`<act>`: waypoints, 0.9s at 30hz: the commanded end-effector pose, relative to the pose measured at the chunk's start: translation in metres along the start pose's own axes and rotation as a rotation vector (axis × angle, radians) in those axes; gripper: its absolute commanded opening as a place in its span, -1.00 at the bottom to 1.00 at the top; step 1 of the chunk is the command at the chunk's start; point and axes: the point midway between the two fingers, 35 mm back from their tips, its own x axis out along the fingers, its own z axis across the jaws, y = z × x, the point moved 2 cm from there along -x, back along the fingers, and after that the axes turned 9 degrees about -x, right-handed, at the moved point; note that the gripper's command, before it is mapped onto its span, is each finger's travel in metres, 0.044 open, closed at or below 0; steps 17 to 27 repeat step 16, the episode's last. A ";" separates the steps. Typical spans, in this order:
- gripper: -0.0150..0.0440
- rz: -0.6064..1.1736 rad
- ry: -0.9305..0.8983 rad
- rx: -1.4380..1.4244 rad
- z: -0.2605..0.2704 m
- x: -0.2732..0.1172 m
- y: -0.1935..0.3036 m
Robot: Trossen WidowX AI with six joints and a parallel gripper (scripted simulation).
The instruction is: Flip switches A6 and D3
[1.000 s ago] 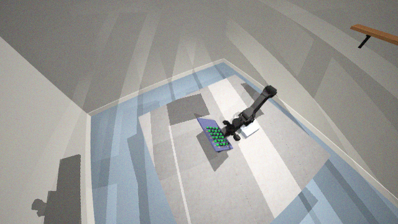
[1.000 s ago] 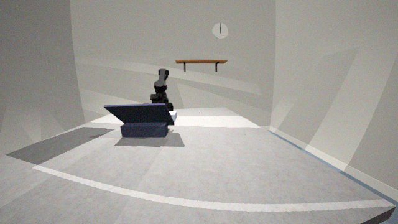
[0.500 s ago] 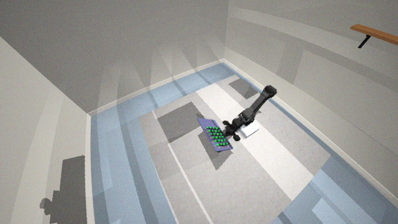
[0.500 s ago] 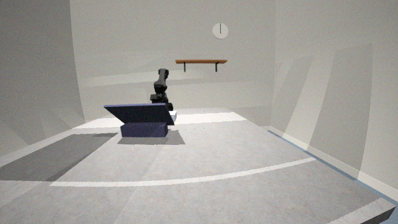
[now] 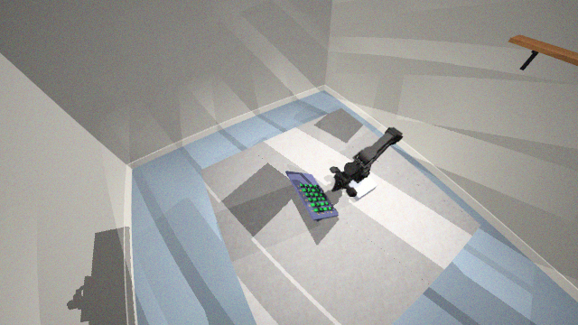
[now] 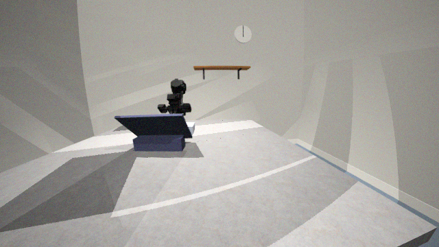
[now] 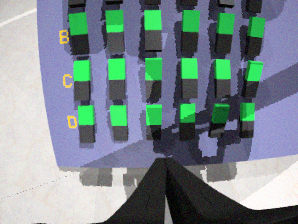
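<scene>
Blue, rigid-looking and propped at a tilt, the switch panel [image 5: 324, 217] [image 6: 154, 125] [image 7: 55, 145] sits before the arm, its stiff little D3 rocker [image 7: 153, 121] wanting a firm tip-press, not a grasp, from the gripper [image 5: 334, 185] [image 7: 162, 164], fingers pressed together, empty.

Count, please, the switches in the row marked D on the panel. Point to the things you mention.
6 switches: they run in one line along the panel [image 5: 325, 215] [image 6: 154, 126] [image 7: 55, 115] edge nearest the gripper [image 5: 335, 184] [image 7: 162, 164], right of the letter D, below row C. None looks hidden.
</scene>
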 end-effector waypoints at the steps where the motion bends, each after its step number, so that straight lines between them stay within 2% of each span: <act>1: -0.49 -0.012 0.003 0.001 -0.010 -0.007 -0.030; 5: -0.49 -0.016 0.005 0.000 -0.023 -0.008 -0.058; 27: -0.49 -0.016 0.005 0.000 -0.023 -0.008 -0.058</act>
